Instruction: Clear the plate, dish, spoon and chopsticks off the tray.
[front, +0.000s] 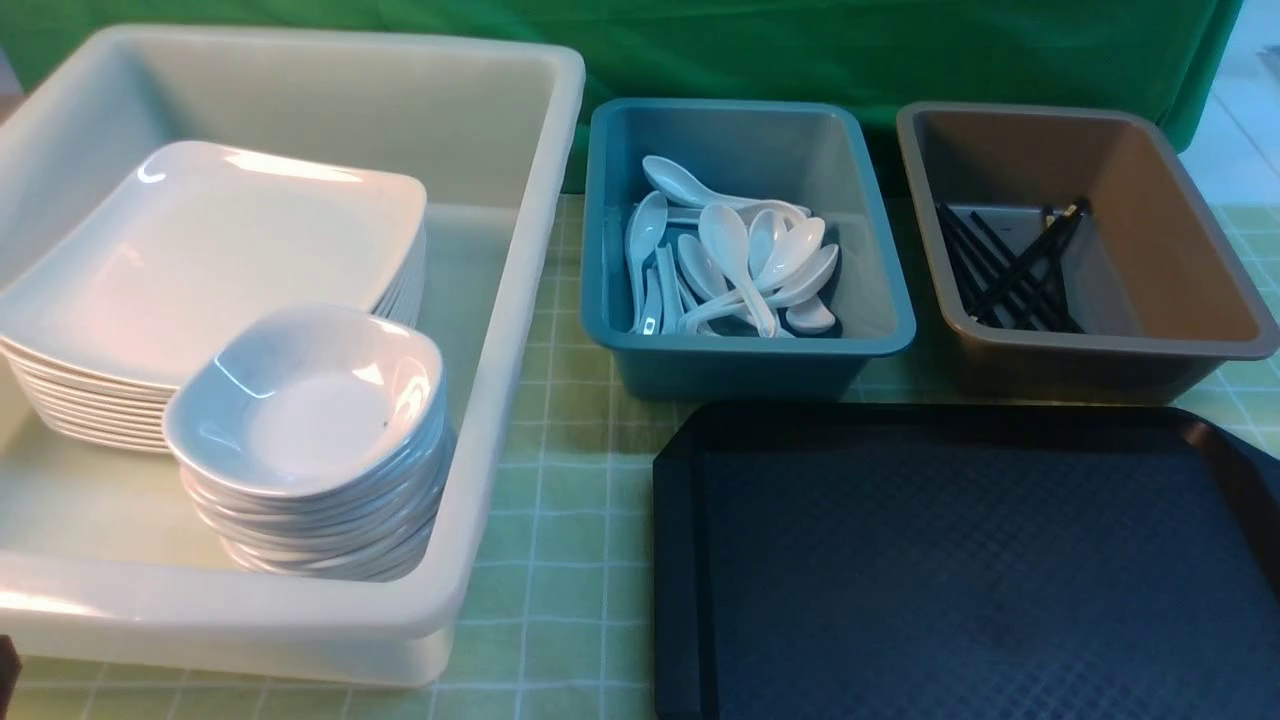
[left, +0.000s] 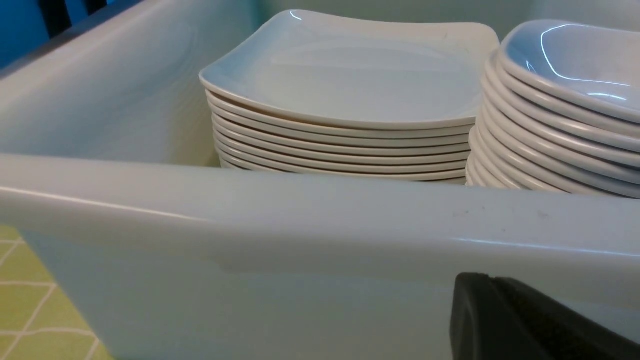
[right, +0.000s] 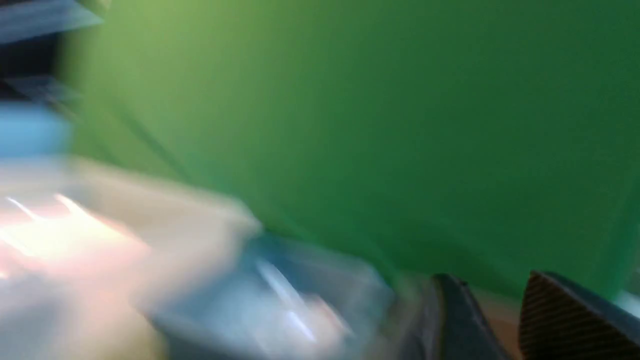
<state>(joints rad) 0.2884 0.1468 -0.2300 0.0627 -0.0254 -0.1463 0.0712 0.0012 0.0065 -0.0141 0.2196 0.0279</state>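
Front view: the tray (front: 960, 570) lies on the bench (front: 560, 540) at the near right, its diamond-textured surface bare. Only a dark sliver of the left claw shows in this view, at the lower left edge.

White tub (front: 520, 330) at left holds two stacks. The plate (front: 210, 250) tops the stack of large plates at the tub's far left. The dish (front: 310, 400) tops the stack of small deep dishes, just beside and nearer than the plate stack.

Teal bin (front: 745, 350) sits behind the tray, between the white tub and the brown tub (front: 1180, 340). The spoon (front: 735, 255) lies uppermost in a loose heap of white spoons in the teal bin. The chopsticks (front: 1060, 240) lie crossed among other black sticks in the brown tub.

Left wrist view: left claw (left: 530, 320) shows as one dark mass outside the tub's near wall, low; fingers pressed together, nothing between them. Plate stack and dish stack visible over the rim, side by side.

Right wrist view: heavily blurred. Right claw (right: 500, 320) has two dark fingers standing apart with a gap between; nothing seen in the gap. Green backdrop (right: 375, 125) fills most of the frame.
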